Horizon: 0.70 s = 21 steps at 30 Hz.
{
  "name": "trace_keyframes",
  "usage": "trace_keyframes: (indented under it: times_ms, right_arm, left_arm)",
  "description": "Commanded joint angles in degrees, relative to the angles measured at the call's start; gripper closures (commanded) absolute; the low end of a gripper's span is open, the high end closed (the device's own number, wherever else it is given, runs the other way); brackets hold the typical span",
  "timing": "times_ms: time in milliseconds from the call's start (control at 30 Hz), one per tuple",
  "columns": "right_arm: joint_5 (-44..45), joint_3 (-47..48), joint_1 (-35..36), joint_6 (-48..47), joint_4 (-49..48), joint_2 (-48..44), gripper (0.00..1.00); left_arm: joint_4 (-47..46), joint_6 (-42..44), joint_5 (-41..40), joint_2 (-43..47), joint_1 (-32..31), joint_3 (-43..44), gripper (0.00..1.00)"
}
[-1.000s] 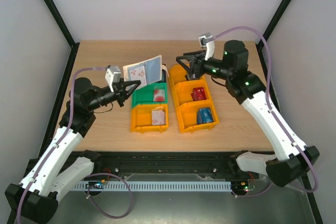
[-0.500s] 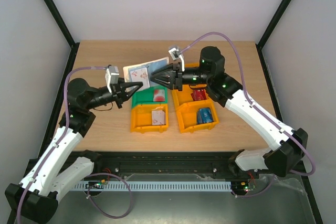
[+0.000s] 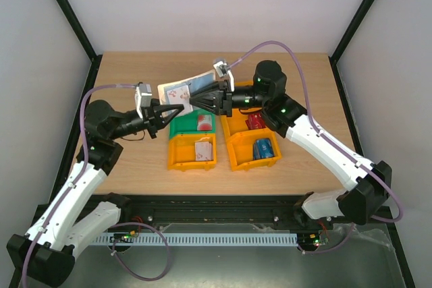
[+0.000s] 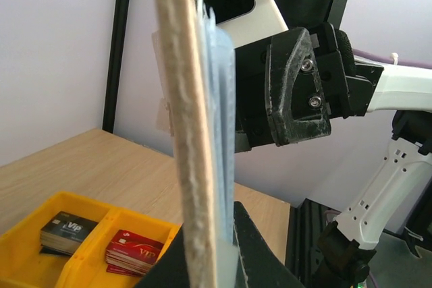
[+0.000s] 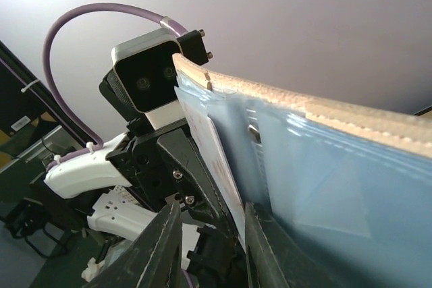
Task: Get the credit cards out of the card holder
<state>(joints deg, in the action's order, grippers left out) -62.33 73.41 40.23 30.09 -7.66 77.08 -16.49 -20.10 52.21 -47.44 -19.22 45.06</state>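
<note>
**A crooked pull could spoil both grips**

My left gripper (image 3: 174, 108) is pressed together on the near-left corner of the card holder (image 3: 189, 90) and holds it in the air, above the far end of the green bin (image 3: 177, 128). My right gripper (image 5: 212, 208) is narrowly spread around a white-pink card (image 5: 214, 160) sitting in the holder; I judge it is not pinching yet. If it closes off-centre or pulls at an angle, the holder may turn or slip out of my left grip. With a weak pinch, the card may fall outside the bin.

Two arms (image 3: 324, 146), one card holder (image 3: 174, 91), one green bin (image 3: 183, 128), and five separate lots of binned credit cards (image 3: 264, 148).
</note>
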Motion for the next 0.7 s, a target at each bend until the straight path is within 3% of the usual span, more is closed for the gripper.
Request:
trace_keyframes:
  times_ms: [0, 267, 333, 467, 600, 667]
  right_arm:
    - [-1.96, 0.37, 2.18, 1.12, -4.51, 1.35, 0.74]
    - [-7.57, 1.16, 3.01, -0.44, -5.07, 1.30, 0.75]
    - [-5.85, 1.73, 3.01, -2.91, -2.72, 0.89, 0.79]
    - [-5.85, 2.50, 2.97, -3.17, -1.90, 1.50, 0.98]
    - [-5.14, 2.34, 2.88, -5.60, -0.77, 0.38, 0.98]
    - [-4.64, 2.59, 2.49, -7.18, 1.25, -0.19, 0.98]
  left_arm:
    - [-3.29, -0.12, 1.58, -0.51, -1.40, 1.84, 0.98]
    - [-2.69, 0.92, -1.36, -1.04, -2.05, 2.01, 0.98]
    - [-1.84, 1.90, -1.88, -1.02, -2.05, 1.89, 0.98]
    - [-1.52, 1.68, -1.15, -0.82, -2.05, 1.66, 0.98]
    - [-1.27, 1.66, -0.46, -0.59, -1.90, 1.81, 0.97]
    - [-1.53, 1.12, -0.13, -0.55, -1.52, 1.76, 0.84]
